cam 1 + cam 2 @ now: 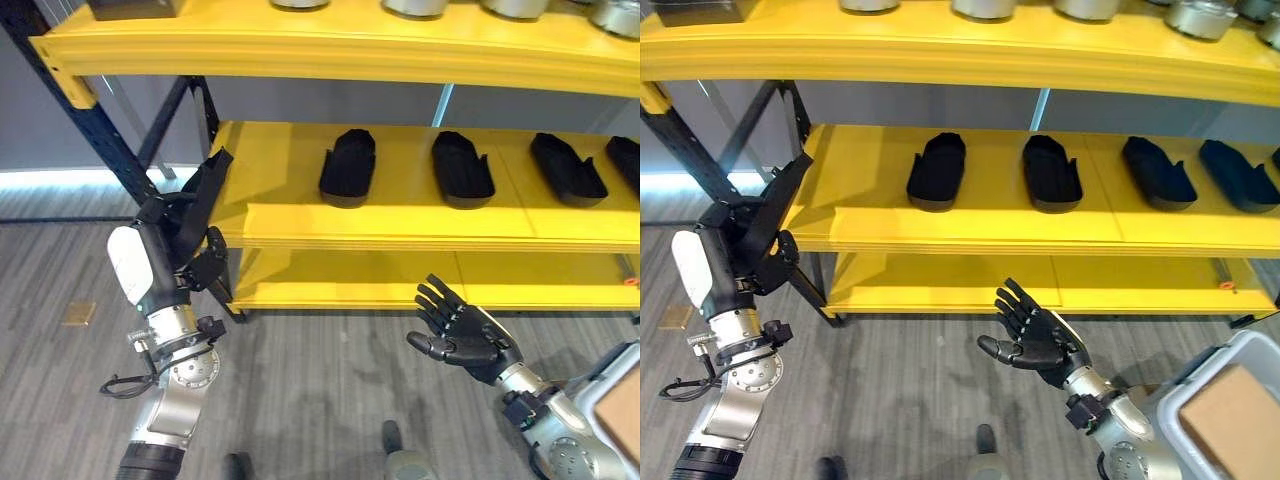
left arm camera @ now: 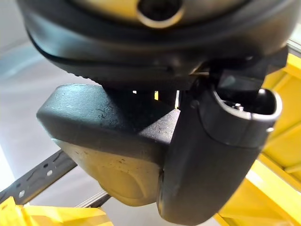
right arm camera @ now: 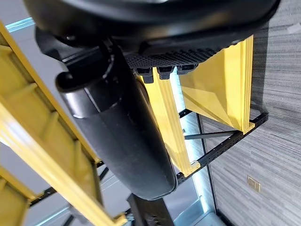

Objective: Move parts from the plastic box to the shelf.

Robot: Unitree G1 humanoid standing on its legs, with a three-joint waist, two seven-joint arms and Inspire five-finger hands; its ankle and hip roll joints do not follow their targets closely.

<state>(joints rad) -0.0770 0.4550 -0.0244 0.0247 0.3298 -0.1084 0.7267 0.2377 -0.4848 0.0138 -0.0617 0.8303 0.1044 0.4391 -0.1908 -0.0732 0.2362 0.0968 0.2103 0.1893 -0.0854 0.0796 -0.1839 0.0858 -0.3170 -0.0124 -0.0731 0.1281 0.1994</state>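
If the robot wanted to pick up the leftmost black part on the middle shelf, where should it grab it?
Probably across the narrow width of the leftmost black part, coming from the open front of the middle shelf. It lies lengthwise front to back, with free space on both sides.

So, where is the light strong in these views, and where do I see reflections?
Left eye view: a pale light strip glows at the wall's foot, beside the shelf. Left wrist view: the part held by the left robot hand is dark above and takes a yellow reflection below. Right eye view: the open right robot hand is evenly lit, without glare.
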